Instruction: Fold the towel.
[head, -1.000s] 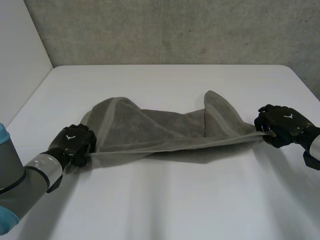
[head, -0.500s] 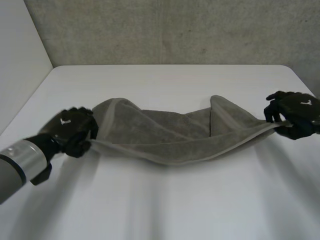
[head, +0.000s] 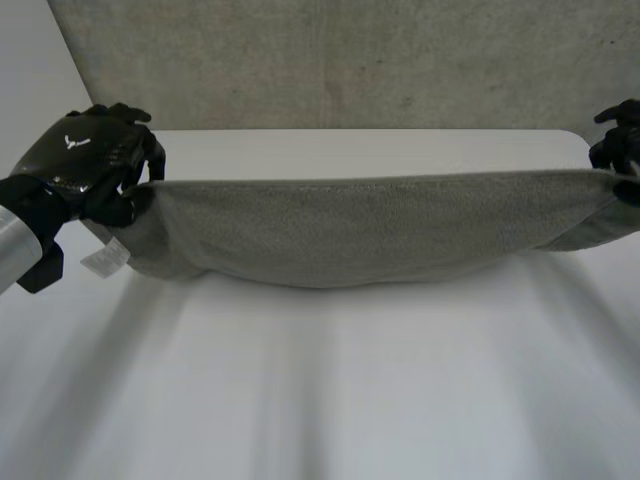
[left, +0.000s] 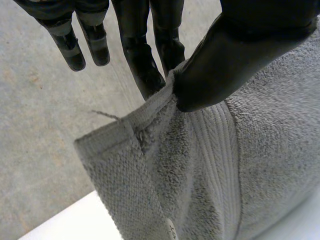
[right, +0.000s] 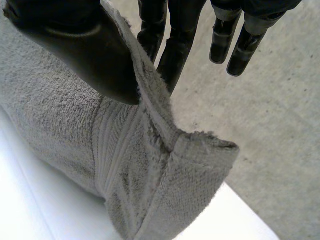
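Towel (head: 350, 225) hangs stretched between my two hands, its long axis running straight across from the left hand (head: 85, 160) to the right hand (head: 622, 140), raised over the worktop (head: 330, 400) — I cannot tell whether its sagging lower edge touches. Each hand pinches a top corner, thumb (left: 235, 60) clamped against bent fingers (left: 142, 65). The cloth drops below the fingers on both sides — so I judge the lay-down needs both hands lowering together.
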